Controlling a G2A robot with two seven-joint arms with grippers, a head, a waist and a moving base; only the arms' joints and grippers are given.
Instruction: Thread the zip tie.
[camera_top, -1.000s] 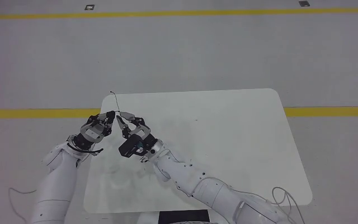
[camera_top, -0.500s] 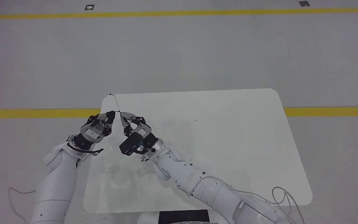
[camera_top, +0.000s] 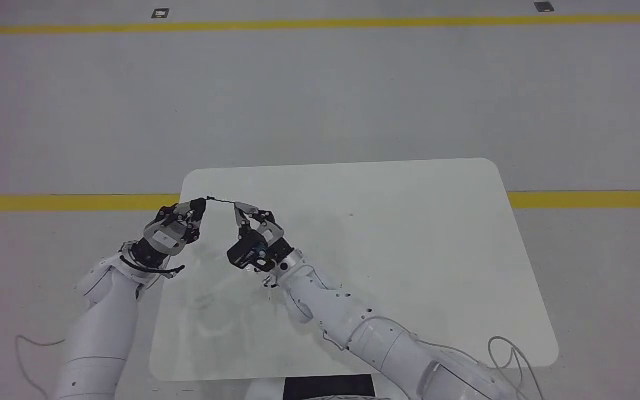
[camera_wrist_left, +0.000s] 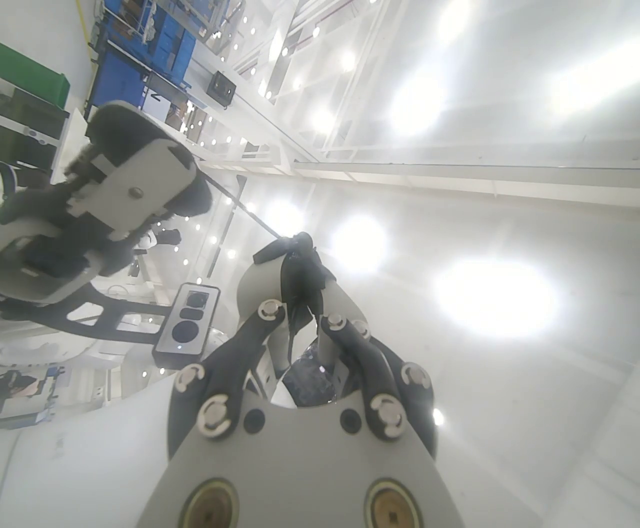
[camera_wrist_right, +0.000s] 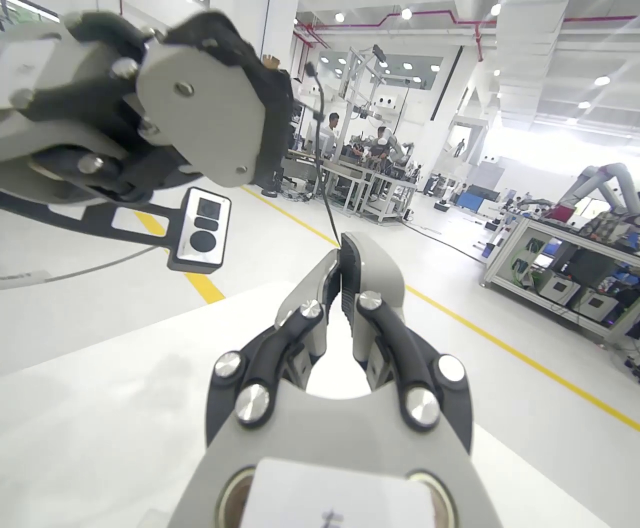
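- Top view: by the far left corner of the table (camera_top: 420, 260), the left gripper (camera_top: 197, 206) and right gripper (camera_top: 243, 208) face each other, with a thin black zip tie (camera_top: 222, 200) stretched between them.
- Left wrist view: the left gripper's fingers are pinched tight on the tie.
- Right wrist view: the right gripper's fingers are clamped on the tie's other end, and the strap rises past the left gripper.

robot lab (factory-like): workbenches (camera_wrist_right: 370, 192), floor lines (camera_wrist_right: 500, 345), robot arms (camera_wrist_right: 612, 182).

right hand (camera_top: 241, 206) shifted rightward, zip tie (camera_top: 220, 200) tipped from upright to level
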